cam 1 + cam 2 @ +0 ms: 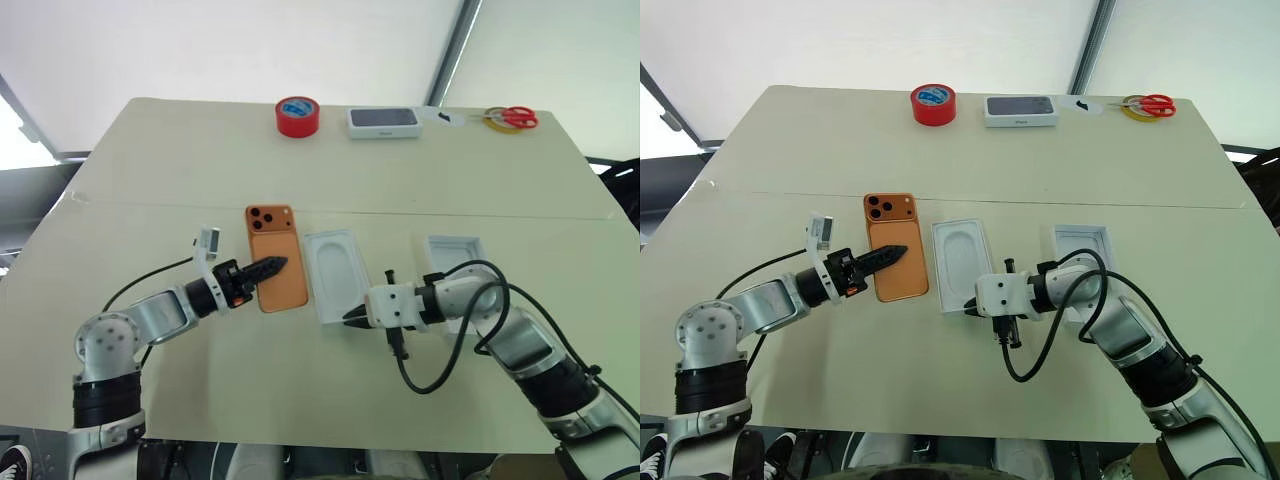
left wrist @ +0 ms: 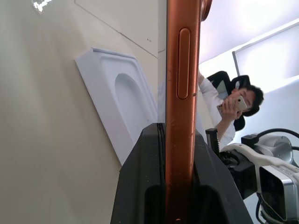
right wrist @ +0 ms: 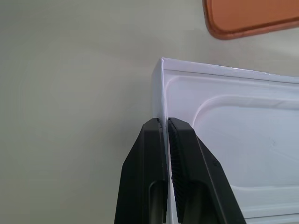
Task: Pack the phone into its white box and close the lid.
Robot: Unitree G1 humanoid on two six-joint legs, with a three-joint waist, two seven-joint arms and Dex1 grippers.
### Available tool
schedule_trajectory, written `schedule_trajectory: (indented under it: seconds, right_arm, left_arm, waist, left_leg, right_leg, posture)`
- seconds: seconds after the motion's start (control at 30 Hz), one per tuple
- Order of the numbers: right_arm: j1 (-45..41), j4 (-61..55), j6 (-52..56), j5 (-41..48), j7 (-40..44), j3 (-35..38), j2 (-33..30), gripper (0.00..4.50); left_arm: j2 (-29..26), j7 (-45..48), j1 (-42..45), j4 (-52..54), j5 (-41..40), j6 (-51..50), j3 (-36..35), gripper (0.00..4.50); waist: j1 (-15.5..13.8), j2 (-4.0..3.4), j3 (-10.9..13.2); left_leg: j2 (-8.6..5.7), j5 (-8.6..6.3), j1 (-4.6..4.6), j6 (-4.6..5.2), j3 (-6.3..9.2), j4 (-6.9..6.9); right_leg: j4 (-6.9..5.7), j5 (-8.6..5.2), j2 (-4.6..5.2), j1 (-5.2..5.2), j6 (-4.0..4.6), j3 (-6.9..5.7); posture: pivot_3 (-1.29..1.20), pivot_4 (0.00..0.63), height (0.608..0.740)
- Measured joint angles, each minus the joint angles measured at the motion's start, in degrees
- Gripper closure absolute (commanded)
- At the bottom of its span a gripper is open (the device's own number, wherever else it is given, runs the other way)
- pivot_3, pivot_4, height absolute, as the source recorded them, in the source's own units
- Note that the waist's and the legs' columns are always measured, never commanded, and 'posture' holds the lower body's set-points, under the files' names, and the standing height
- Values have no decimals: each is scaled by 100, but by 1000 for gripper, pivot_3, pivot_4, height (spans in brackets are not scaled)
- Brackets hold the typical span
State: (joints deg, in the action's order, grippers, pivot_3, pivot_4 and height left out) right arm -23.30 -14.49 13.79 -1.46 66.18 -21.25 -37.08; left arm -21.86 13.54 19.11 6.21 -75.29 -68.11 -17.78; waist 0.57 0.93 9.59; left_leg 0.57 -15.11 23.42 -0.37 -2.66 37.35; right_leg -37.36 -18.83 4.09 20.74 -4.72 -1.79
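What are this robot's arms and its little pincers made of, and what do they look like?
Both arms are silver-grey metal segments with black joint bands and rounded shoulder housings. Loose black cables loop alongside each forearm. The left gripper ends in two tapering black fingers, with an orange detail and a small white camera block at its wrist. The right gripper has matching black fingers on a white boxy wrist housing.

Overhead stereo pair; two close wrist views.

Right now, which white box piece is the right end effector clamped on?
The white insert with the rounded recess beside the phone; the right end effector pinches its near wall, not the box further right.
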Motion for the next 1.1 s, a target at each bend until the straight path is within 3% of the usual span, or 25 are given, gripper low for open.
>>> schedule_trajectory:
  seconds: [0.2, 0.53, 0.63, 0.77, 0.93, 1.1]
  right_arm:
    - [-86, -403, 1047, -266, -405, -333, 251, 4469]
    - [-342, -365, 1588, -659, -921, -585, 489, 4469]
    - [-344, -365, 1709, -581, -913, -554, 476, 3361]
    - [-267, -478, 1910, 36, -732, -100, 445, 1359]
    - [-310, -621, 1896, 939, -459, 743, 297, 1359]
    - [-528, 407, 1152, 913, -522, 1164, -101, 1359]
  left_arm:
    - [123, 53, 243, -351, 279, 41, 192, 4500]
    - [131, 664, 697, -1293, 856, 159, 366, 4500]
    - [148, 826, 898, -1514, 1022, 187, 388, 4500]
    - [201, 1107, 1080, -1754, 1283, 223, 539, 4500]
    - [396, 1231, 1241, -1929, 1388, 188, 556, 4500]
    - [771, 1227, 1287, -1931, 1506, 113, 587, 4500]
  waist:
    - [16, 1, 1]
    - [-1, 4, 2]
    - [2, 5, 3]
    - [5, 6, 4]
    - [-2, 8, 5]
    - [-6, 9, 5]
  left_leg:
    - [-1, 1, 1, -2, 0, -2]
    - [-3, 2, 1, -3, 0, 3]
    - [-2, 2, 2, -3, 0, 3]
    - [-2, 2, 2, -3, -1, 3]
    - [-1, 1, 2, -2, 0, 3]
    - [-2, -1, 2, 2, -1, 8]
  right_leg:
    - [0, 0, -2, 3, 0, 0]
    - [-8, 0, -6, 3, -1, -1]
    - [-8, 0, -7, 5, -1, -1]
    - [-9, 0, -8, 4, -2, -1]
    - [-9, 1, -9, 3, -2, -1]
    - [-9, 1, -8, -1, -3, -1]
  posture:
    - [0, 150, 740]
    - [0, 150, 740]
    - [0, 150, 740]
    - [0, 150, 740]
    - [0, 150, 740]
    - [0, 150, 740]
